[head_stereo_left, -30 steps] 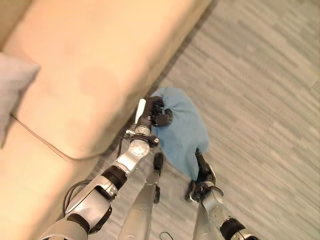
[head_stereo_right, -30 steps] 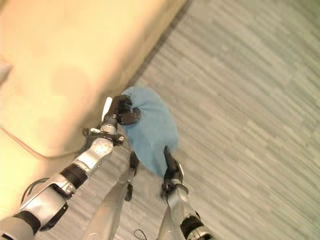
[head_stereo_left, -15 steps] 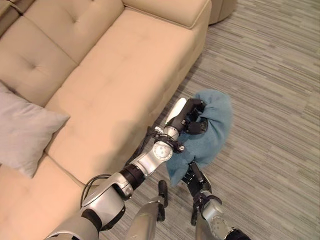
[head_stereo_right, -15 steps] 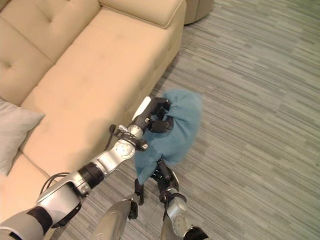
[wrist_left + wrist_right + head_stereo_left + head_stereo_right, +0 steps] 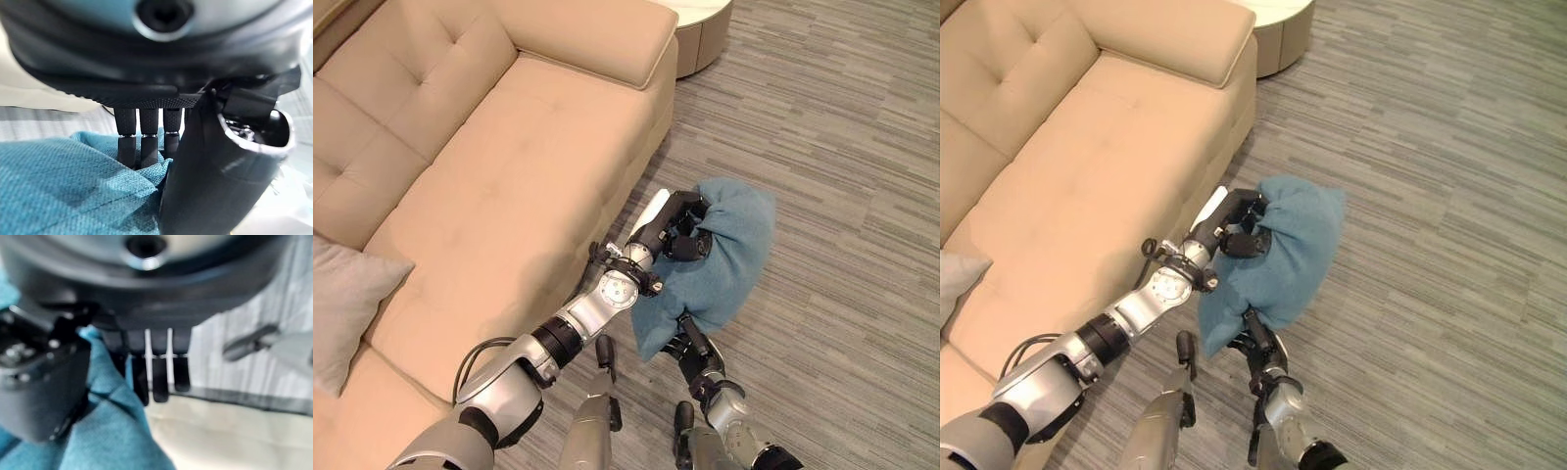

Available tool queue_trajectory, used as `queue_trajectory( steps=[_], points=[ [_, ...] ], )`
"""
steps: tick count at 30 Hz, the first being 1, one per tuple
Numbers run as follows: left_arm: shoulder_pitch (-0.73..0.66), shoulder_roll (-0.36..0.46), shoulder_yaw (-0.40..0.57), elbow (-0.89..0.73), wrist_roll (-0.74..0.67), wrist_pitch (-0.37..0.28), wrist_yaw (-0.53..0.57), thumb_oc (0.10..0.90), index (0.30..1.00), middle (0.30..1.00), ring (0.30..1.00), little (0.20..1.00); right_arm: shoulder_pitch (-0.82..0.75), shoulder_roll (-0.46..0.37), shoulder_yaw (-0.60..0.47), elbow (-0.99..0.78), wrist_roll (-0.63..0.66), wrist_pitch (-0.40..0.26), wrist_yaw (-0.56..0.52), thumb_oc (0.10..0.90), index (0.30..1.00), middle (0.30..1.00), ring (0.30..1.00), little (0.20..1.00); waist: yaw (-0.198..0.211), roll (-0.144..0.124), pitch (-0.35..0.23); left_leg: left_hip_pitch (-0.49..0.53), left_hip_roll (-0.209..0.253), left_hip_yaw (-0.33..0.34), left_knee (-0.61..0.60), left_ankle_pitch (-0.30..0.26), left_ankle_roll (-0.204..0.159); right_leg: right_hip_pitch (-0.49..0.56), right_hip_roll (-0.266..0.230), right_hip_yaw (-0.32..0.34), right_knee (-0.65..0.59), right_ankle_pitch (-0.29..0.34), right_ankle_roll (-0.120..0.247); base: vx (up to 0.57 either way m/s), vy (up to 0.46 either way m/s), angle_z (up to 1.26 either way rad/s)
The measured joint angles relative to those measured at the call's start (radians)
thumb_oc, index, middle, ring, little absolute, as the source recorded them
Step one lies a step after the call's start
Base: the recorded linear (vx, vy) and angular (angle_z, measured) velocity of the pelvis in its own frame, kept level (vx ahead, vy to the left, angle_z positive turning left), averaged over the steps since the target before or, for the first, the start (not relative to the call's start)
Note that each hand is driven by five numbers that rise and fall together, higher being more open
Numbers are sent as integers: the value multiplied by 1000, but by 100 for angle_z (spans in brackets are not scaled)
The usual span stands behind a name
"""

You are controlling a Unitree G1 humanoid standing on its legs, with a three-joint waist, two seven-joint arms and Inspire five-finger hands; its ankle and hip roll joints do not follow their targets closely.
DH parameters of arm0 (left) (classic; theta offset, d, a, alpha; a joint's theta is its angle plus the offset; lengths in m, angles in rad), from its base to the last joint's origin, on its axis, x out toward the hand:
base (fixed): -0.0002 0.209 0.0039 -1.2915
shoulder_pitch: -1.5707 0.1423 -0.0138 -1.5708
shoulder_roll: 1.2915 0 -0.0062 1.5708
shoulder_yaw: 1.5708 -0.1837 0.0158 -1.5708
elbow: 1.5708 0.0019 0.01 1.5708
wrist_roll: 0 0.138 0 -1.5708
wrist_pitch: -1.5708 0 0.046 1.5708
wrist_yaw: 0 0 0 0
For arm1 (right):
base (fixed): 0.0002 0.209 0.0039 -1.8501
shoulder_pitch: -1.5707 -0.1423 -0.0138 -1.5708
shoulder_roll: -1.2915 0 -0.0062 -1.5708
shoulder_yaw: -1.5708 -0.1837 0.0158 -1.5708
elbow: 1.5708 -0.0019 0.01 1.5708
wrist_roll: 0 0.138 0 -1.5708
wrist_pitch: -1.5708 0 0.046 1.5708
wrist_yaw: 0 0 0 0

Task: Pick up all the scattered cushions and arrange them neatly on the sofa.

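- My right hand [image 5: 693, 345], low in the frame's centre, pinched the teal cushion [image 5: 729, 255] at its bottom corner.
- My left hand [image 5: 671, 223] curled into its upper edge; it sagged, soft and light, so bunched corners served best.
- Against half a second earlier, the sofa [image 5: 509, 166] lay further left, the cushion held beside it.
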Motion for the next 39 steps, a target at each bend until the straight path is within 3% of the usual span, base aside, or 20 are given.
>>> queue_trajectory(
  steps=[3,4,5,7,8,9,14,15,16,17,19,21,22,24,27,30,33,35,37,39],
  points=[
    [-17,33,-23,-79,-2,4,10,400,300,300,300,300,-25,18,-14,-22,2,-9,-2,400,300,300,300,300,8,4,3,-5,-94,8,38,-55,35,28,-75,-2,-46,18,50,714,768,16],
    [-109,73,-75,-108,-9,44,6,400,300,300,300,300,-39,27,-56,-79,6,10,-15,400,300,300,300,300,37,2,95,33,-168,18,150,-252,149,-89,-191,-15,337,-36,92,617,793,-8],
    [-97,79,-66,-115,2,42,-10,400,300,300,300,300,-22,38,-62,-82,3,15,-9,400,300,300,300,300,28,30,87,81,-150,12,111,-174,98,-181,-233,-35,554,-33,55,371,388,17],
    [-68,54,-72,-117,6,43,-29,400,300,300,300,300,31,57,-11,-110,2,19,11,400,300,300,300,300,7,48,41,131,-219,29,151,-235,102,-233,-284,16,711,93,77,308,303,35],
    [-49,61,-69,-136,16,43,-46,400,300,300,300,300,33,61,1,-117,1,23,30,400,300,300,300,300,-1,60,29,164,-223,16,150,-248,120,-279,-309,49,815,194,39,0,0,12],
    [-42,58,-70,-141,24,43,-52,400,300,300,300,300,34,64,7,-123,0,25,37,400,300,300,300,300,-4,65,15,176,-226,11,151,-241,115,-279,-312,71,827,193,35,0,0,16],
    [-62,63,-67,-154,31,42,-52,400,300,300,300,300,3,87,-25,-136,-1,34,38,400,300,300,300,300,30,60,5,175,-220,-14,171,-259,140,-280,-321,64,768,143,63,310,58,16],
    [-61,55,-71,-153,31,42,-53,400,300,300,300,300,7,61,-17,-146,-1,33,35,400,300,300,300,300,32,62,3,163,-234,-44,214,-324,182,-322,-272,86,790,111,90,979,134,15],
    [-88,51,-68,-118,30,34,-46,400,300,300,300,300,15,53,-23,-183,-11,47,43,400,300,300,300,300,8,82,21,135,-206,-118,279,-363,138,-356,-213,39,746,-35,91,207,-9,30],
    [-93,58,-70,-111,31,39,-56,400,300,300,300,300,29,59,-35,-187,-20,46,45,400,300,300,300,300,-27,75,24,154,-207,-120,251,-352,130,-357,-213,-52,623,-40,57,386,-100,51],
    [-50,63,-52,-115,50,31,-88,400,300,300,300,300,52,34,-36,-154,-28,48,44,400,300,300,300,300,-53,80,25,233,-224,-120,213,-351,114,-398,-227,-127,467,-5,24,357,-167,28],
    [76,29,-20,-157,62,14,-87,400,300,300,300,300,115,22,-34,-149,-35,48,34,400,300,300,300,300,-56,69,17,316,-227,-112,229,-415,63,-292,-206,-137,271,35,10,207,-124,34],
    [113,12,-32,-162,65,10,-93,400,300,300,300,300,144,10,-43,-143,-37,48,32,400,300,300,300,300,-51,73,-9,313,-226,-111,282,-442,46,-259,-202,-154,239,144,-72,105,-91,65],
    [123,-2,-34,-165,81,5,-105,400,300,300,300,300,130,-1,-52,-117,-41,47,31,400,300,300,300,300,-33,84,-21,210,-201,-72,455,-450,-47,-244,-179,-156,208,134,-89,171,-214,27],
    [86,-30,-31,-103,89,1,-96,400,300,300,300,300,112,-3,-33,-111,-40,43,27,400,300,300,300,300,-27,82,-25,51,-96,96,716,-442,-86,-227,-121,-158,163,124,-119,205,-88,-18],
    [26,-44,-50,-83,90,27,-89,400,300,300,300,300,104,-6,-48,-107,-41,37,22,400,300,300,300,300,-25,63,-18,-4,-72,116,519,-439,-74,-190,-82,-137,127,96,-107,409,62,-25],
    [7,-108,-59,13,145,0,-52,400,300,300,300,300,62,12,-49,-64,-39,12,-6,400,300,300,300,300,-21,45,-8,-25,-25,160,180,-325,-107,-90,-29,-146,23,111,-91,397,103,-22],
    [10,-110,-71,6,177,-1,-62,400,300,300,300,300,73,11,-51,-66,-39,12,-13,400,300,300,300,300,-20,45,-10,-38,4,216,151,-278,-52,-49,-7,-157,19,94,-85,233,121,-18],
    [10,-115,-71,6,193,-1,-60,400,300,300,300,300,82,11,-52,-67,-40,9,-14,400,300,300,300,300,-32,63,-37,2,-17,206,145,-257,-22,-39,-9,-150,50,51,-65,333,193,-17],
    [6,-132,-79,5,201,-2,-62,400,300,300,300,300,82,13,-74,-69,-41,3,-29,400,300,300,300,300,-39,64,-40,29,-50,209,137,-158,36,-18,-49,-154,94,-1,-21,415,312,8]
  ],
)
